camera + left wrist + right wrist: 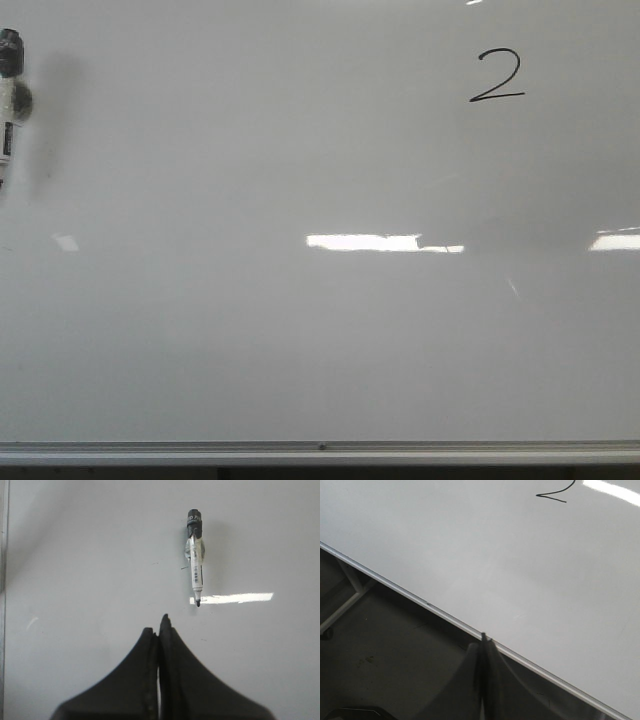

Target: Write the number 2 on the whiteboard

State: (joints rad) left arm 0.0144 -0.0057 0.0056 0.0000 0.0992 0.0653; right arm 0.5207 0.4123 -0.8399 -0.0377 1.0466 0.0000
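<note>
- Front view: the number 2 [497, 76] sits high on the right of the whiteboard [300, 340]; a marker [9, 100] clings at the far left edge.
- Left gripper [161, 625]: fingers pressed together, empty, near the marker [195, 560] tip.
- Right gripper [484, 642]: fingers closed, empty, over the board's rail [410, 596].

An office or classroom-like room: a large glossy whiteboard [250, 340] with a silver rail [320, 447] at 6 o'clock, a marker [9, 105] stuck at 9 o'clock, ceiling-light reflections [380, 242] mid-board.
</note>
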